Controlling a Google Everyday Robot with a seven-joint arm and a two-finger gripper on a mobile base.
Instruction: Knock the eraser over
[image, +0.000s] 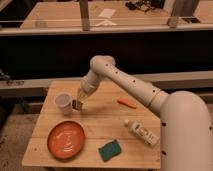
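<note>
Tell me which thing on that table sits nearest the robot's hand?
The white cup, just beside the hand. The orange plate, green sponge and bottle lie farther off.

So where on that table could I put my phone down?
The table is bare in the middle, between plate, orange stick and bottle. Crowded back left: the pincer hangs beside the cup.

Gripper (79, 100) above table (106, 119) with cup (62, 101), plate (66, 139), sponge (109, 149), bottle (141, 132)
</note>
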